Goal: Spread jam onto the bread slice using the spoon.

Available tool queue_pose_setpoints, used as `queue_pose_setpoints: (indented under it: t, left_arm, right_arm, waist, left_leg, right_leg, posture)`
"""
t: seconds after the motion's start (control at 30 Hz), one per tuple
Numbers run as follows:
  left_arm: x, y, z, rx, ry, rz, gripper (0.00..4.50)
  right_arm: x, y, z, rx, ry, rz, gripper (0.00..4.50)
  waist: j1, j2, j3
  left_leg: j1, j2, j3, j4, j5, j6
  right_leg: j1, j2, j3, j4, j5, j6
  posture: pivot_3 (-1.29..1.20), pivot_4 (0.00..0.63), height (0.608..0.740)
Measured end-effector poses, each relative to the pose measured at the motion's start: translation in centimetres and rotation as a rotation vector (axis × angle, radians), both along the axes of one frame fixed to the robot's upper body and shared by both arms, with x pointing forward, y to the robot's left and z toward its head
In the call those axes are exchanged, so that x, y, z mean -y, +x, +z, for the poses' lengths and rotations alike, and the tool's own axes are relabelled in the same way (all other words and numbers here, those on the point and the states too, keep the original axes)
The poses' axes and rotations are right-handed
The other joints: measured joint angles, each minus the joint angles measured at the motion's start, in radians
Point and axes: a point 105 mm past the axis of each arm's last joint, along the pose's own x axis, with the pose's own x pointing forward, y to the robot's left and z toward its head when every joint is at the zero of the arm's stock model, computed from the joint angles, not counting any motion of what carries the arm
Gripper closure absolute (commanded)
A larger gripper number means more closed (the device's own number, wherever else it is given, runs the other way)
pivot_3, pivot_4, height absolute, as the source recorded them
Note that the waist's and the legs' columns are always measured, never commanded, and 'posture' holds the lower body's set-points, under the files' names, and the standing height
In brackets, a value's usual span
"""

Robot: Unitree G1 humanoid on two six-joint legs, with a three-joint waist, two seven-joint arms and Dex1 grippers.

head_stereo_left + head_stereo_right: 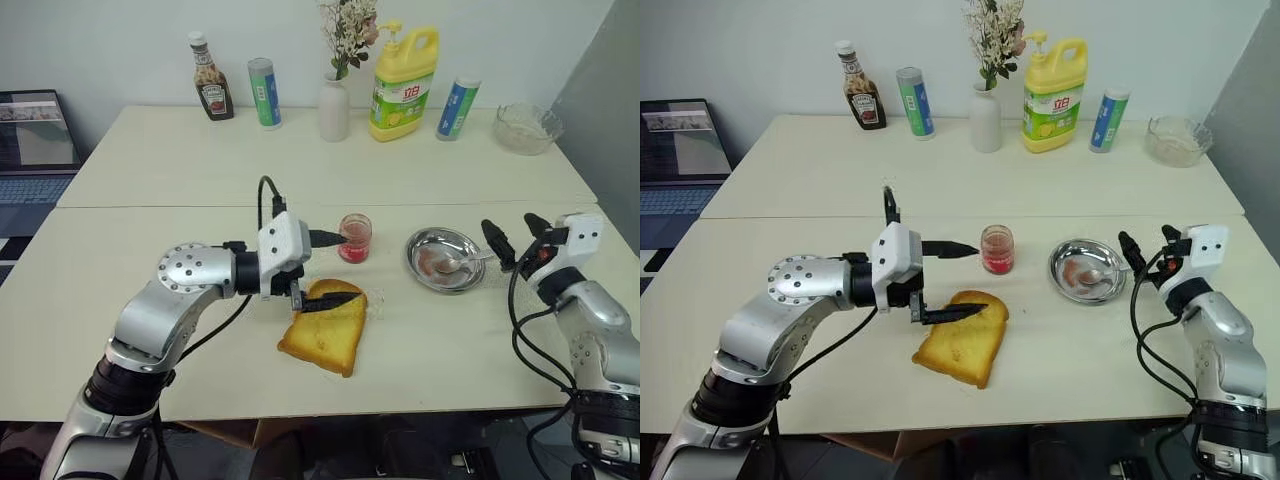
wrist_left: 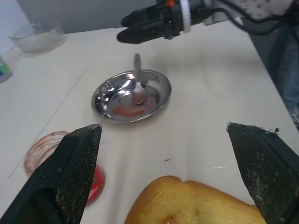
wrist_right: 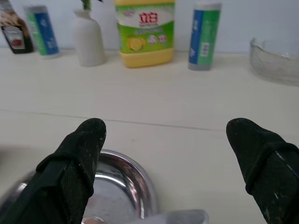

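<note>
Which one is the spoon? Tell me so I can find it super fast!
Look at the near half of the pale wooden table, to the right of the small clear glass jar of red jam. There sits a round shiny steel dish, and the small silver metal spoon lies in it, handle over the right rim. It is the only slim, long-handled thing there.

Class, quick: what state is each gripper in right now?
Left gripper: open, holding nothing, over the bread.
Right gripper: open, holding nothing; the spoon lies in the dish.

Cream table (image 1: 180, 160) with bread slice (image 1: 325, 340), jam (image 1: 354, 238), steel dish (image 1: 445, 260), ketchup bottle (image 1: 210, 76), vase (image 1: 334, 108), detergent jug (image 1: 404, 84), glass bowl (image 1: 527, 128).
</note>
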Motion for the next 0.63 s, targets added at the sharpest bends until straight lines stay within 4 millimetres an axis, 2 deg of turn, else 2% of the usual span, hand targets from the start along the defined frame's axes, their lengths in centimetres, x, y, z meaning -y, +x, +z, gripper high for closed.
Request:
queue_pose_setpoints:
  t: [0.13, 0.2, 0.27, 0.37, 0.53, 0.63]
  left_arm:
    - [-4.8, 1.3, -1.5, -0.037, 0.09, 0.203, 0.0]
    - [-6.3, 1.4, -2.2, -0.058, 0.114, 0.259, 0.0]
    - [-8.0, 0.8, -3.2, -0.087, 0.165, 0.292, 0.0]
    - [-11.9, -0.3, -5.6, -0.178, 0.272, 0.374, 0.0]
    - [-13.4, -0.7, -6.1, -0.172, 0.299, 0.387, 0.0]
    - [-13.8, -0.6, -6.2, -0.175, 0.299, 0.386, 0.0]
  right_arm:
    - [-1.5, -2.7, 0.9, -0.021, -0.1, 0.152, 0.04]
    - [-1.9, -3.7, 0.7, -0.049, -0.129, 0.207, 0.04]
    - [-2.8, -5.9, 0.0, -0.127, -0.184, 0.327, 0.04]
    - [-3.0, -9.5, -1.1, -0.278, -0.285, 0.478, 0.04]
    - [-2.1, -12.1, -1.5, -0.395, -0.362, 0.562, 0.04]
    - [-1.6, -12.4, -1.2, -0.399, -0.379, 0.563, 0.04]
  waist:
    - [0.001, 0.0, 0.0]
    - [0.003, 0.0, 0.0]
    - [0.007, 0.0, 0.0]
    - [0.009, 0.0, 0.0]
    - [0.012, -0.002, 0.0]
    - [0.012, -0.003, 0.0]
  left_leg:
    - [0.002, 0.0, 0.0, -0.001, 0.0, 0.0]
    - [0.002, 0.0, 0.0, 0.0, 0.0, 0.0]
    - [0.002, -0.001, 0.001, -0.001, 0.0, 0.0]
    - [0.003, 0.0, 0.001, -0.001, 0.0, 0.0]
    - [0.004, -0.001, 0.001, 0.001, 0.0, 0.0]
    - [0.004, -0.001, 0.002, 0.002, 0.0, 0.0]
  right_leg:
    - [0.001, 0.0, 0.0, 0.0, 0.0, 0.0]
    - [0.002, -0.001, 0.0, 0.0, -0.001, 0.001]
    - [0.002, -0.002, 0.0, -0.001, -0.001, 0.001]
    - [0.002, -0.002, -0.001, -0.001, -0.002, 0.002]
    - [0.004, -0.003, -0.001, -0.001, -0.002, 0.005]
    - [0.004, -0.003, 0.0, -0.001, -0.002, 0.005]
  posture:
    - [0.0, 0.15, 0.74]
    - [0.0, 0.15, 0.74]
    - [0.0, 0.15, 0.74]
    - [0.0, 0.15, 0.74]
    - [0.0, 0.15, 0.74]
    - [0.0, 0.15, 0.74]
